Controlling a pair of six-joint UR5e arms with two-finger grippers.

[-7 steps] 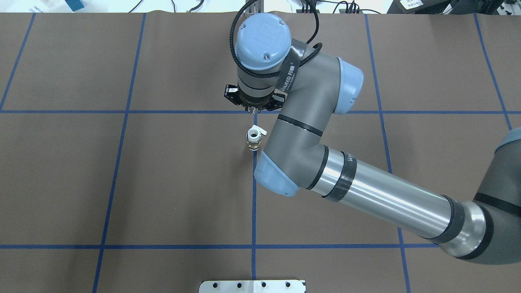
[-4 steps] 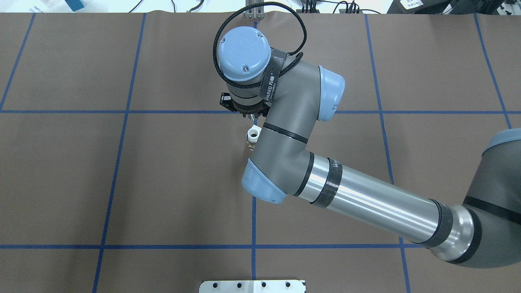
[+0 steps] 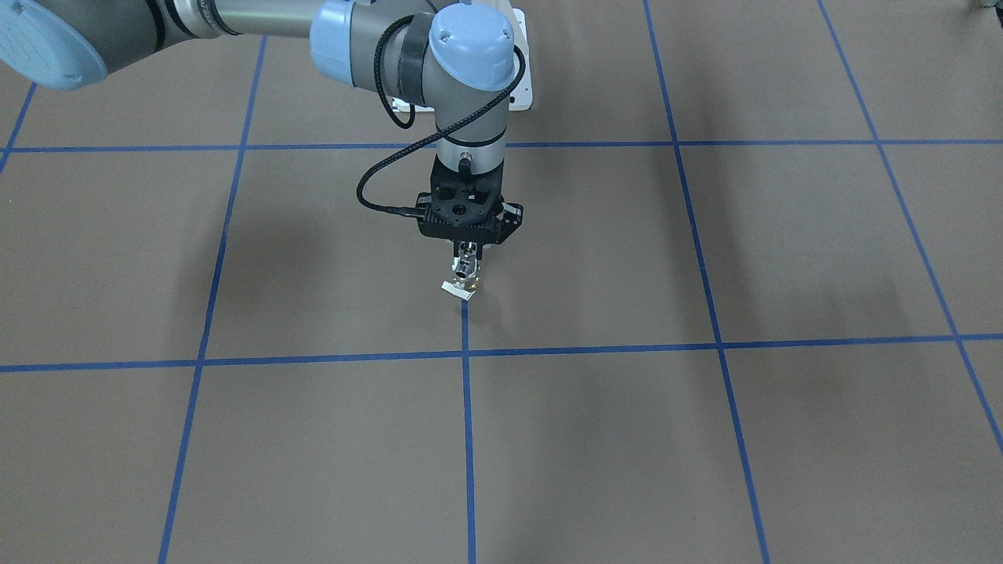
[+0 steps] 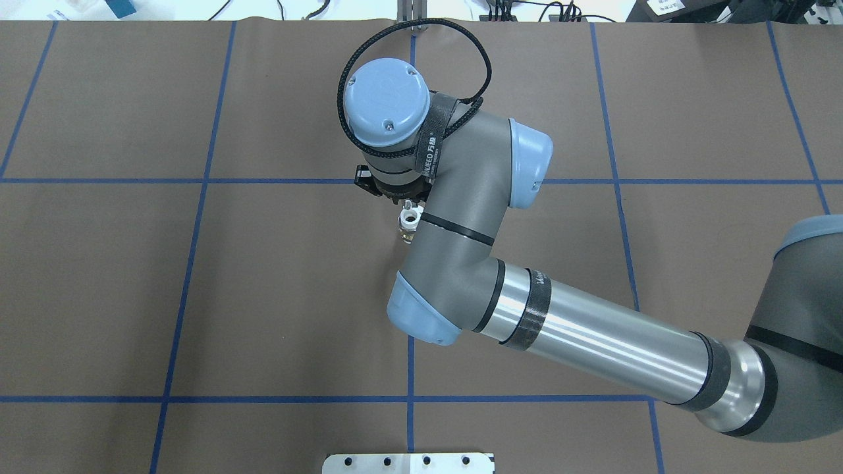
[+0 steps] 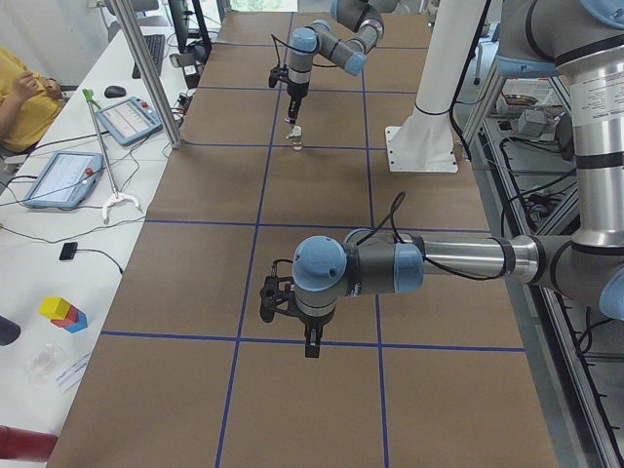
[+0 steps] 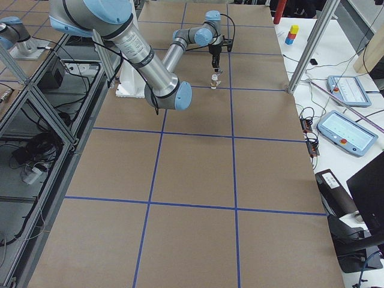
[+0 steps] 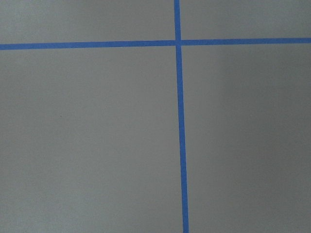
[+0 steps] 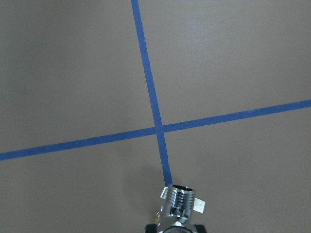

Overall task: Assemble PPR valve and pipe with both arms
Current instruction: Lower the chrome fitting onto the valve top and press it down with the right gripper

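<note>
The PPR valve (image 3: 464,293) stands upright on the brown table at a blue tape line, its white lever tab pointing sideways. Its white collar (image 4: 409,220) shows in the overhead view, half hidden under my right arm. My right gripper (image 3: 468,252) points straight down and is shut on the chrome pipe (image 3: 468,270), held right above the valve's collar; I cannot tell if they touch. The pipe's threaded end (image 8: 179,200) fills the bottom of the right wrist view. My left gripper (image 5: 310,343) hangs over the table far from both parts; I cannot tell whether it is open or shut.
The white pedestal base plate (image 4: 408,463) sits at the table's near edge behind the valve. Blue tape lines (image 4: 409,368) grid the table. An aluminium post (image 5: 146,73) and a side table with tablets (image 5: 63,175) stand beyond the table's far edge.
My right arm has swung left and back toward the robot, bringing the held pipe over the valve. The arm now covers the valve's lever tab from overhead. The valve has not moved.
</note>
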